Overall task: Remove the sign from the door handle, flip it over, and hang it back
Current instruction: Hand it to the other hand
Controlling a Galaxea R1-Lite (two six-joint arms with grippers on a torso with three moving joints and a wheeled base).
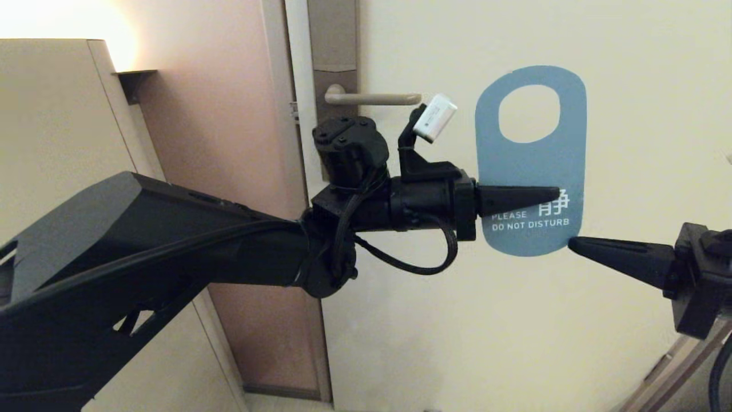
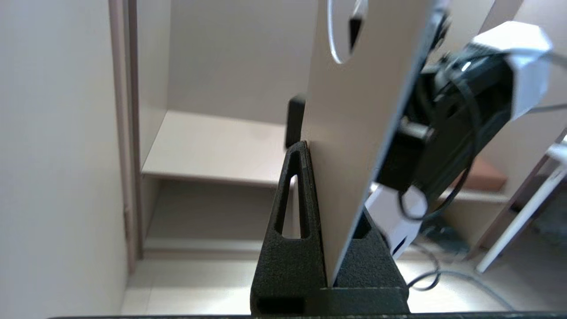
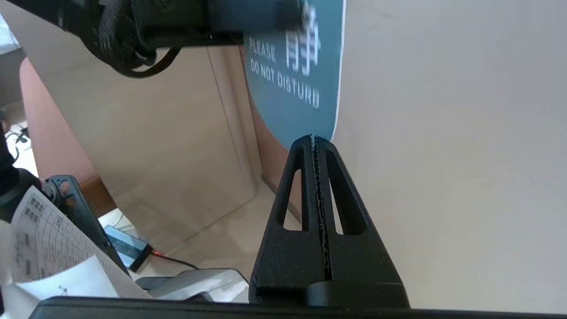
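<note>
- Left gripper is clamped flat on the sign — a flat blue card hanger tag with rounded ends, a large oval hole and white lettering — gripping its lower part from the 9 o'clock side; the left wrist view shows the card's pale back pinched between the two black fingers.
- Right gripper comes in from 4 o'clock with its fingers pressed together; its tip meets the sign's bottom rounded edge, and whether any card is actually caught there I cannot tell.
- Sign is off the door handle, a slim horizontal grey-beige metal lever on a tall brownish lock plate, and hangs in the air at the handle's 3 to 4 o'clock, near it but apart.
- Long axis runs 12 to 6 o'clock; the oval hole is at 12, the "PLEASE DO NOT DISTURB" text at 6, printed face toward the head camera.
- Judged step: removal done, turning over in hand — likely a hand-to-hand transfer.
- Next move calls for the right gripper to take a sure bite on the bottom edge before the left lets go, then a half-turn about the long axis.
</note>
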